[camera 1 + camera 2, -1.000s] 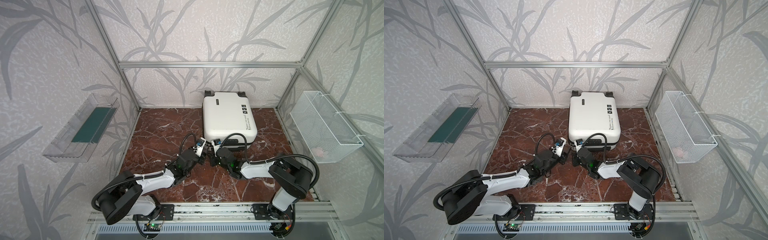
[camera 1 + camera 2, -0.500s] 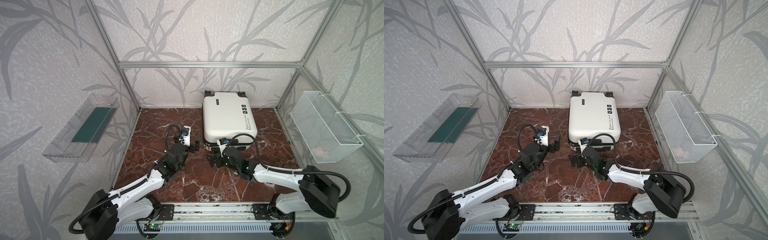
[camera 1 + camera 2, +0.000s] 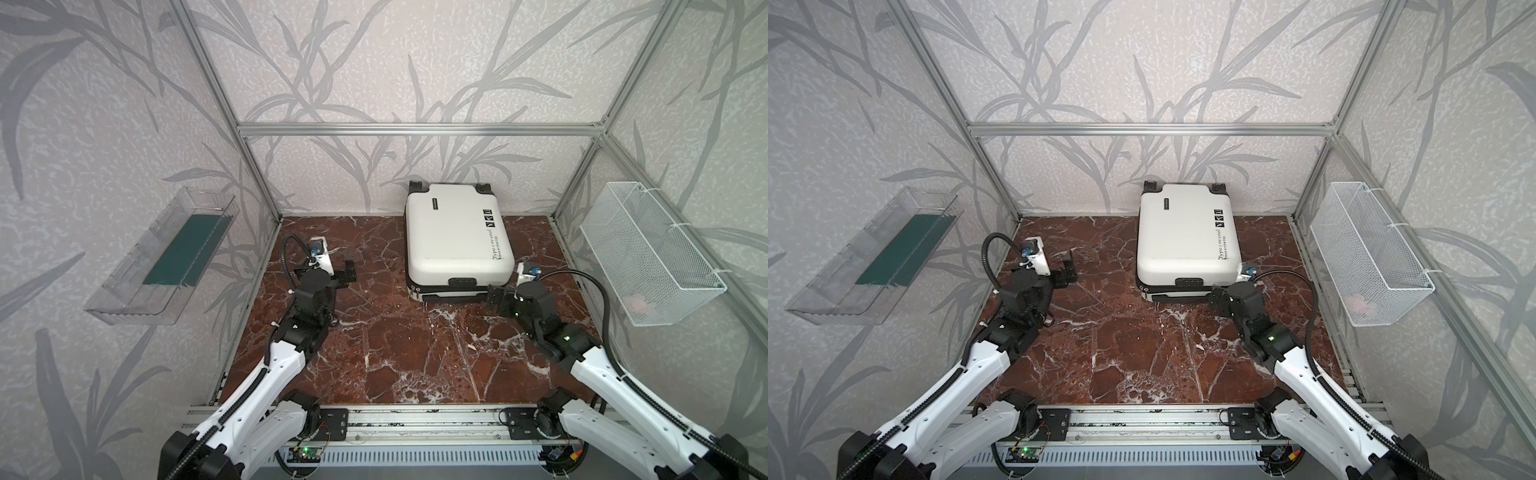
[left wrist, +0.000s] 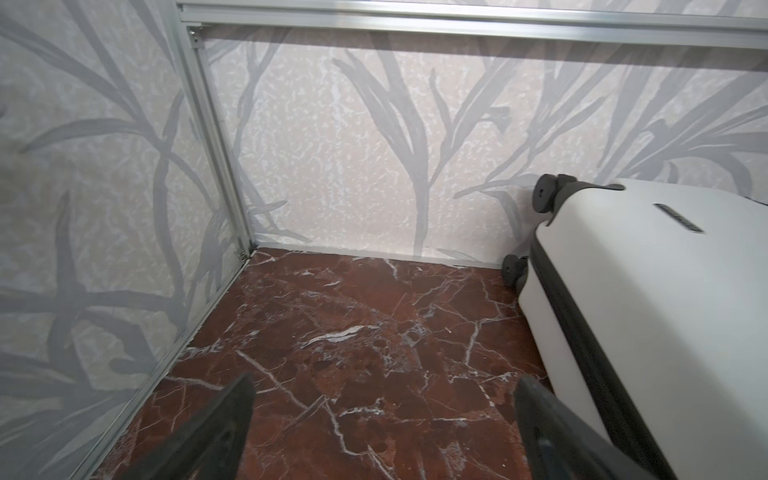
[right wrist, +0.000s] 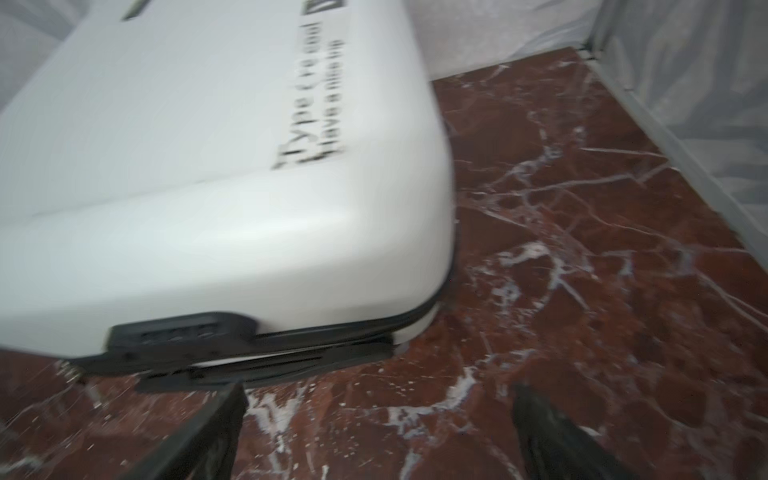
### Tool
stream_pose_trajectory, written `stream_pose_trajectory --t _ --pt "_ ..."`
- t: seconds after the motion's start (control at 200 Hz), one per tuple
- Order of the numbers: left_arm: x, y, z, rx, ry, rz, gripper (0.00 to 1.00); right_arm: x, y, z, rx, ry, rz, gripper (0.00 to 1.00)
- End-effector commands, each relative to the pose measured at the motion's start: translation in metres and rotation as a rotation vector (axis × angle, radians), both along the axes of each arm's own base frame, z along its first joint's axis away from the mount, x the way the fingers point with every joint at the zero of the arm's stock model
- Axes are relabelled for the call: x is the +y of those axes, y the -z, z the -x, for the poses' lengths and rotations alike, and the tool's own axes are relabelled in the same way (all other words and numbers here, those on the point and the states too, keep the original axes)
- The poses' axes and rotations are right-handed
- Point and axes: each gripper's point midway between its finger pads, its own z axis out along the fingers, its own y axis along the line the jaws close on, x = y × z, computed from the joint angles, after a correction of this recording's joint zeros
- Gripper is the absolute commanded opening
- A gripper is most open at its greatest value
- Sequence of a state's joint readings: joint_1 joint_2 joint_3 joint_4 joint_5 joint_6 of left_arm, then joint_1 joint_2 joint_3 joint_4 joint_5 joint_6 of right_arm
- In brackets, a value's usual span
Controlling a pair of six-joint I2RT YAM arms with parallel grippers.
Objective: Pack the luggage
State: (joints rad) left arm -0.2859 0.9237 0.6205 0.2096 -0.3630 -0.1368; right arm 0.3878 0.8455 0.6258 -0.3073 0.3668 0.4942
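My left jaws and right jaws both gape wide, empty; the small white hard-shell wheeled suitcase lies flat, just right of centre

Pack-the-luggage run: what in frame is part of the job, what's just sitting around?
Job:
luggage, lying flat, lid down
left gripper and right gripper, jaws open, empty

Sitting around:
clear tray mounted at left, green sheet inside
wire basket mounted at right, small pinkish item inside, unclear what
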Motion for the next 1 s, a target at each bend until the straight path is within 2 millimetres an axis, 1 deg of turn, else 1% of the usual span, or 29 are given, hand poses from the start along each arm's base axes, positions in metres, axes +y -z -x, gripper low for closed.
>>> stream_pose_trajectory --t 0.0,0.05,0.13,0.205,0.321,0.386,0.546,0.616,0.717,0.797,0.887,0.927,0.932,0.947,0.997 --pt "0.018 0.028 0.000 0.082 -0.046 0.030 0.99 -0.046 0.000 0.007 0.040 0.164 0.011 0.99" --pt "0.027 0.034 -0.002 0.102 -0.072 0.027 0.99 -0.065 0.002 0.007 0.048 0.244 0.003 0.99" --pt "0.038 0.047 -0.004 0.133 -0.096 0.039 0.99 -0.090 0.007 0.005 0.060 0.346 0.001 0.99" --pt "0.047 0.060 -0.006 0.156 -0.120 0.048 0.99 -0.105 0.009 0.000 0.048 0.412 0.047 0.99" --pt "0.057 0.077 -0.008 0.191 -0.147 0.032 0.99 -0.125 0.016 -0.008 0.030 0.502 0.169 0.99" --pt "0.062 0.084 -0.010 0.199 -0.153 0.010 0.99 -0.130 0.018 -0.016 0.028 0.505 0.235 0.99" --pt "0.068 0.109 -0.013 0.269 -0.148 -0.047 0.99 -0.130 0.032 -0.035 0.035 0.458 0.320 0.99" --pt "0.074 0.119 -0.011 0.257 -0.185 -0.046 0.99 -0.129 0.042 -0.040 0.048 0.443 0.331 0.99" --pt "0.073 0.123 -0.014 0.206 -0.168 -0.071 0.99 -0.125 0.056 -0.048 0.057 0.411 0.337 0.99" --pt "0.074 0.129 -0.019 0.179 -0.161 -0.080 0.99 -0.116 0.063 -0.058 0.013 0.360 0.319 0.99" --pt "0.065 0.140 -0.031 0.163 -0.098 -0.096 0.99 -0.105 0.071 -0.065 -0.077 0.298 0.283 0.99" --pt "0.060 0.145 -0.035 0.154 -0.062 -0.105 0.99 -0.098 0.069 -0.070 -0.132 0.249 0.285 0.99" --pt "0.059 0.148 -0.036 0.160 -0.058 -0.104 0.99 -0.097 0.068 -0.071 -0.139 0.242 0.287 0.99" --pt "0.057 0.147 -0.037 0.151 -0.046 -0.112 0.99 -0.094 0.066 -0.074 -0.155 0.214 0.292 0.99" --pt "0.054 0.155 -0.041 0.155 -0.022 -0.118 0.99 -0.086 0.065 -0.076 -0.180 0.159 0.293 0.99"
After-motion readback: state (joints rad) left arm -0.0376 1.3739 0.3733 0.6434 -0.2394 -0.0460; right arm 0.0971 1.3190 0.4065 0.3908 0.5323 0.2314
